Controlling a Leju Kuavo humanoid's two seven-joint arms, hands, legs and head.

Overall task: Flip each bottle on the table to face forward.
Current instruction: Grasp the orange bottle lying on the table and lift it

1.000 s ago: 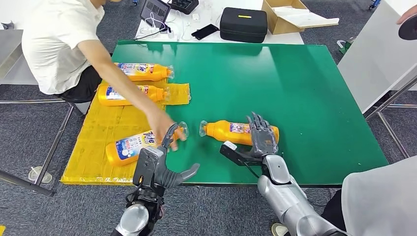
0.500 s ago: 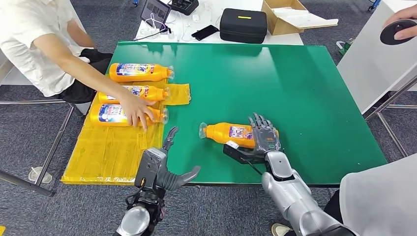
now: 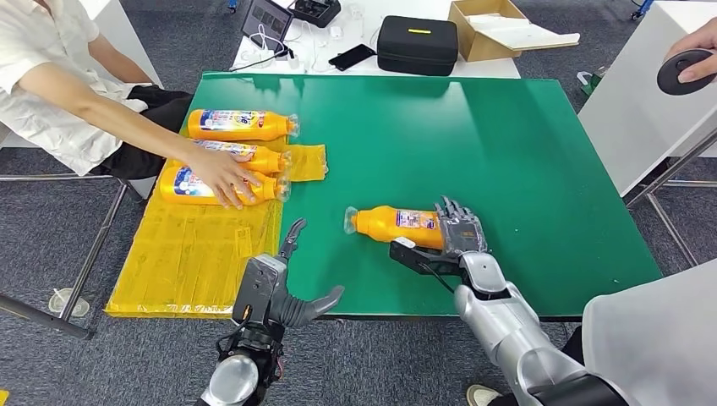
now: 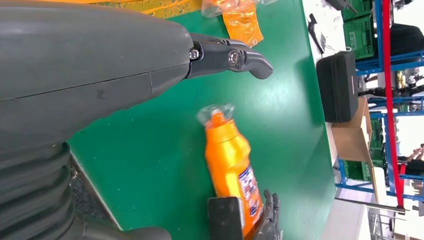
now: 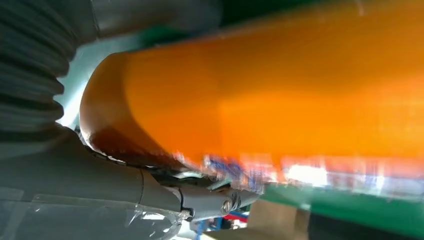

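An orange bottle (image 3: 393, 222) lies on its side on the green table (image 3: 507, 152), clear cap end toward my left, label showing on top. My right hand (image 3: 459, 234) grips its base, fingers over the top and thumb on the near side; the right wrist view shows the orange body (image 5: 280, 90) pressed into the palm. My left hand (image 3: 279, 283) hovers open at the table's front edge, holding nothing. From the left wrist view, that bottle (image 4: 227, 155) lies beyond my fingers (image 4: 235, 57). Three more orange bottles (image 3: 241, 124) lie on a yellow sheet (image 3: 194, 254).
A person's hand (image 3: 221, 178) rests on the nearest bottle (image 3: 186, 186) at the left. Behind the table are a black case (image 3: 418, 42) and a cardboard box (image 3: 499, 30). Another person's hand (image 3: 689, 68) holds a dark disc at the right; a grey-clad person (image 3: 651, 347) stands close at lower right.
The person slid the bottle from beside my left hand back and left, next to the other two. My right hand and its bottle shifted slightly; the label still faces upward.
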